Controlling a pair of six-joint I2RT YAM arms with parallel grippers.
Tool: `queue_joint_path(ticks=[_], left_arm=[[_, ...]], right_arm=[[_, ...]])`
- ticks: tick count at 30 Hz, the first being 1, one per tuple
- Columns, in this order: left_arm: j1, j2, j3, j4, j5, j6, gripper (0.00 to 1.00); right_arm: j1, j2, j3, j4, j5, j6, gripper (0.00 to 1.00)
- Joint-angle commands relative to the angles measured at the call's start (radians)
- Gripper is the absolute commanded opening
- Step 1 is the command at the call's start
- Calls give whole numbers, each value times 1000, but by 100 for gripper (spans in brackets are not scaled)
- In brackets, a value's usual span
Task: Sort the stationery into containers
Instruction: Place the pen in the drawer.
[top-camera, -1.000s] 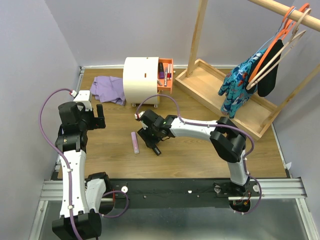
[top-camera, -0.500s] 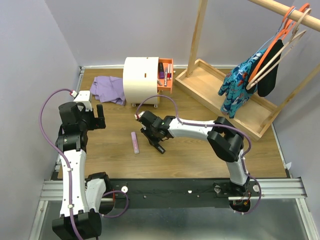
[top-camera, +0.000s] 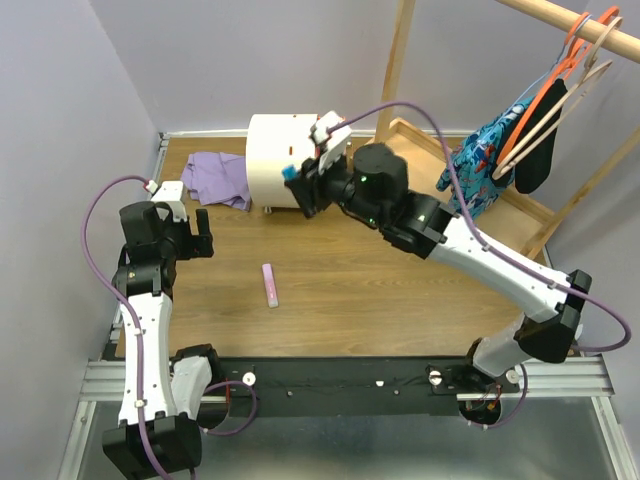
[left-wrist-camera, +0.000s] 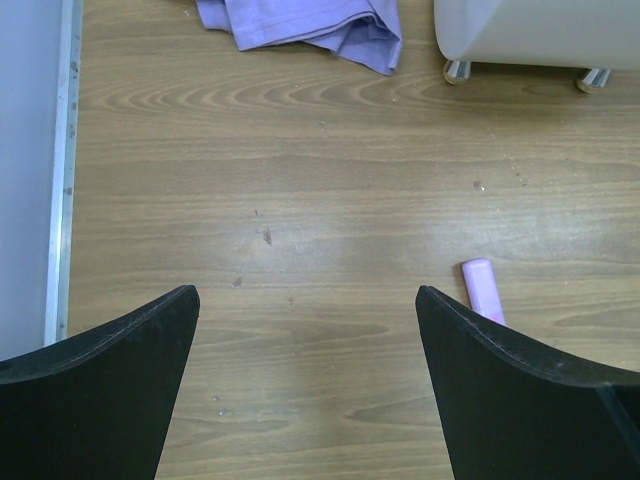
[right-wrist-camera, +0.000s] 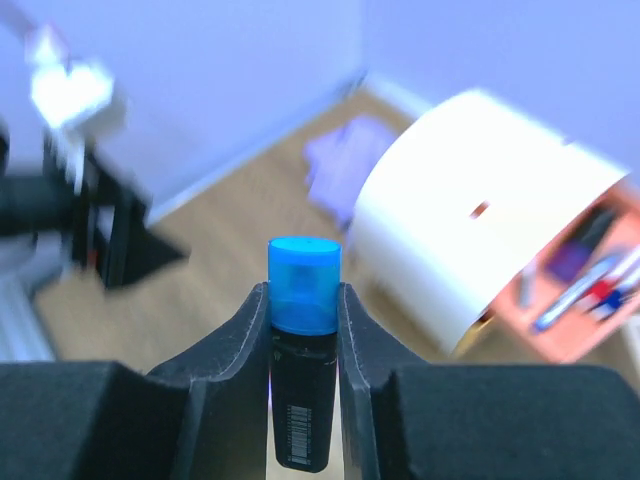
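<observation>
My right gripper (top-camera: 297, 178) is raised above the table in front of the cream-white chest (top-camera: 275, 155). It is shut on a stubby dark marker with a blue cap (top-camera: 289, 172). In the right wrist view the marker (right-wrist-camera: 303, 400) stands upright between the fingers (right-wrist-camera: 240, 330); the chest (right-wrist-camera: 480, 240) and its open orange drawer (right-wrist-camera: 590, 290), which holds pens, lie beyond, blurred. In the top view the arm hides the drawer. A pink bar (top-camera: 269, 285) lies on the table, also in the left wrist view (left-wrist-camera: 482, 290). My left gripper (top-camera: 190, 235) is open and empty at the left.
A purple cloth (top-camera: 222, 178) lies left of the chest, also in the left wrist view (left-wrist-camera: 310, 25). A wooden clothes rack with a flat tray (top-camera: 510, 235) and hanging clothes (top-camera: 480, 170) stands at the back right. The table's metal left edge (left-wrist-camera: 62, 160) is close.
My right gripper has lifted the marker off the table beside the pink bar and swung up and back to the chest. The left arm has not moved.
</observation>
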Motion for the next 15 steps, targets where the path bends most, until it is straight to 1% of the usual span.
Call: queue_joint_path(ticks=[1, 3, 5, 6, 8, 10, 15], left_arm=[[15, 7, 29, -8, 46, -7, 99], [23, 9, 35, -8, 54, -15, 99], [32, 9, 39, -8, 58, -18, 99], [33, 9, 39, -10, 59, -18, 99], [34, 7, 47, -16, 58, -16, 99], [34, 6, 49, -20, 54, -13, 99], [33, 0, 41, -20, 57, -18, 99]], right_arm=[[-36, 59, 52, 128, 208, -21, 1], [-74, 83, 81, 167, 266, -17, 0], [-128, 141, 118, 172, 282, 3, 1], [-150, 167, 179, 151, 289, 41, 1], [-208, 239, 242, 126, 274, 75, 1], [-236, 277, 311, 111, 268, 100, 0], [-288, 371, 382, 99, 262, 130, 1]])
